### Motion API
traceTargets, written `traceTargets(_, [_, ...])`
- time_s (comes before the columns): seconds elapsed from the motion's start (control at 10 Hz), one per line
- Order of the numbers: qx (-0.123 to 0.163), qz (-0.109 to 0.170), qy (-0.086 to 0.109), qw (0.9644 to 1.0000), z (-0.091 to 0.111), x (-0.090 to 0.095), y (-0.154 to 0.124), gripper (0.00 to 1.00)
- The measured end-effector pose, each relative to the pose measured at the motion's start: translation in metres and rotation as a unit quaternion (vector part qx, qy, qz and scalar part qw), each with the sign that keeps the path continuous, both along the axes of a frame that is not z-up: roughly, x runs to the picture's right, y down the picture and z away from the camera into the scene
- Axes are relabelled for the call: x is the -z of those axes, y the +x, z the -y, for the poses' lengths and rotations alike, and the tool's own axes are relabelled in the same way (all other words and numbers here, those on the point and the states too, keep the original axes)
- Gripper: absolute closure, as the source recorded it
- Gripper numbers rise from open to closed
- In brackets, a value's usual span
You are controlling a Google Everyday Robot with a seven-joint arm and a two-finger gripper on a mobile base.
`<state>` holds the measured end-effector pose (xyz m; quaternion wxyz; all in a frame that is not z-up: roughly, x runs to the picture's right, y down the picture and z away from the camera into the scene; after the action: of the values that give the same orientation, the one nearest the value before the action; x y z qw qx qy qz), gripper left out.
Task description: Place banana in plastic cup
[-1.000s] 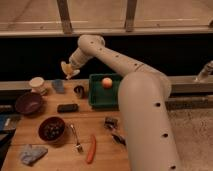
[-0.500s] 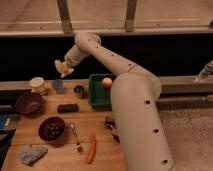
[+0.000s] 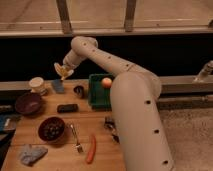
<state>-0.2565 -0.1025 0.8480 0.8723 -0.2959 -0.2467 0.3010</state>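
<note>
My gripper [image 3: 63,70] is at the end of the white arm, over the back left of the wooden table. It is shut on the pale-yellow banana [image 3: 62,73] and holds it in the air. The blue-grey plastic cup [image 3: 57,86] stands on the table just below the banana and slightly to its left, clear of it. The cream-white cup [image 3: 36,84] stands to the left of the plastic cup.
A purple bowl [image 3: 28,103] sits at the left, and a dark bowl [image 3: 51,128] with dark contents is nearer. A green bin [image 3: 100,97] holds an orange ball [image 3: 106,82]. A black block [image 3: 67,107], a fork [image 3: 76,140], an orange-red stick [image 3: 91,148] and a grey cloth [image 3: 31,153] lie on the table.
My gripper has carried the banana to the left, away from the green bin, to a spot above the blue-grey cup. The things on the table have not moved.
</note>
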Motion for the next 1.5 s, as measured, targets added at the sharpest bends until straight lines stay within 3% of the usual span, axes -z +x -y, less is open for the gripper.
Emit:
traceTargets(0.4, [0.024,-0.007,0.030,0.9993,0.000,-0.018,-0.030,1.00])
traceTargets(0.7, [0.032,-0.021,0.019,0.9991,-0.015,-0.041,-0.038,1.00])
traceTargets(1.3, [0.064,-0.009,-0.009,0.9979,-0.040,-0.060,-0.062,0.99])
traceTargets(1.5, [0.067,-0.007,-0.014,0.9976,-0.043,-0.065,-0.066,0.82])
